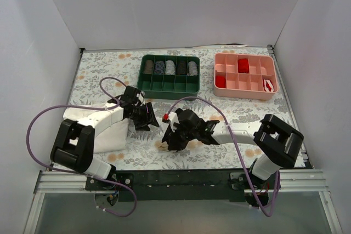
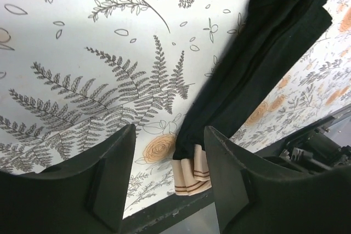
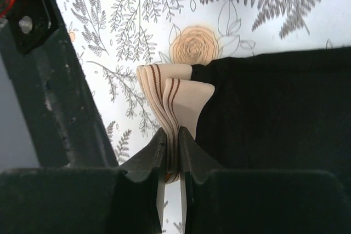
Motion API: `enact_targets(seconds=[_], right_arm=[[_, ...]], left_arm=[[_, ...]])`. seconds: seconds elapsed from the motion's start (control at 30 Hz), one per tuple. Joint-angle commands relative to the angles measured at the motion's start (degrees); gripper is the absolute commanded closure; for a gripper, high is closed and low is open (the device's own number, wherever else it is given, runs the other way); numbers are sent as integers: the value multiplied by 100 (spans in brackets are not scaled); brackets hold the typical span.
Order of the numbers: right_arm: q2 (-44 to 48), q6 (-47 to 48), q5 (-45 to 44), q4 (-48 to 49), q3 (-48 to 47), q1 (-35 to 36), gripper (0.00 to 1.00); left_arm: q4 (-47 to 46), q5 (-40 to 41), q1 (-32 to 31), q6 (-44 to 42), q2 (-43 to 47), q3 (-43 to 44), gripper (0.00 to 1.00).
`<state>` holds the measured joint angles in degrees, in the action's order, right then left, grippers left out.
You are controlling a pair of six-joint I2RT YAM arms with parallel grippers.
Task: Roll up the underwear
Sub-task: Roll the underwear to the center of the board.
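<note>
Near the front edge of the tabletop (image 1: 98, 75), between the two arms, the underwear (image 2: 263, 53) is laid out as a long folded strip. It's black fabric, with the pale striped waistband (image 3: 175, 94) bunched at the end closest to the robot. The right tool (image 3: 173, 154) is clenched on that waistband, with several layers pinched edge-on. The left tool (image 2: 170, 135) is released, jaws spread with nothing between them. It's held over bare tabletop near the waistband end, not touching as far as can be told.

What could go wrong, by the look of it: only the edge of the stacked waistband is gripped. A layer or two could be slipped out once a roll is started, and a lopsided roll would be the result. The fabric is soft and loosely folded, so the folds could be pulled apart if it's dragged rather than turned. The two tools are also close together — a knock can't be ruled out.

The tabletop is covered in a matte fern-and-rose print. A green tray (image 1: 142, 75) of rolled items and a pink tray (image 1: 245, 55) with small red rolls (image 1: 243, 64) are set at the far side. A white cloth (image 1: 112, 132) is lying under the left arm, and the space is closed in by plain pale walls (image 1: 164, 9).
</note>
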<state>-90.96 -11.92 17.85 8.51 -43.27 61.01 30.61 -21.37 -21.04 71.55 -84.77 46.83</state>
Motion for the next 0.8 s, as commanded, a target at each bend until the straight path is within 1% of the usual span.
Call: enact_targets(seconds=[0.0, 0.07, 0.17, 0.2, 0.3, 0.43, 0.5, 0.7, 0.73, 0.77], right_arm=[[228, -863, 913, 835, 397, -326, 89], [219, -1066, 1132, 1124, 573, -475, 89], [157, -1461, 1317, 1257, 705, -677, 89], [122, -1714, 1396, 1510, 766, -739, 89], [43, -2094, 1774, 2003, 943, -1003, 89], [-167, -2420, 2195, 2137, 882, -1267, 89], [-142, -2464, 2110, 2146, 908, -1320, 89], [-325, -2525, 1942, 1716, 855, -1531, 89], [-326, -2543, 1968, 1759, 890, -1583, 89], [-317, -2621, 1960, 2011, 960, -1619, 89]], left_arm=[[-494, -131, 38, 324, 523, -375, 47], [-635, -254, 38, 351, 663, -472, 48], [-767, -359, 38, 404, 769, -631, 47], [-819, -394, 38, 421, 848, -736, 47], [-1057, -544, 38, 491, 1023, -912, 46], [-1373, -799, 30, 580, 1217, -1245, 45], [-1426, -817, 30, 588, 1287, -1351, 45], [-1646, -1071, 12, 641, 1420, -1606, 45], [-1716, -1115, 3, 641, 1437, -1641, 45], [-1734, -1107, -6, 632, 1472, -1659, 45]])
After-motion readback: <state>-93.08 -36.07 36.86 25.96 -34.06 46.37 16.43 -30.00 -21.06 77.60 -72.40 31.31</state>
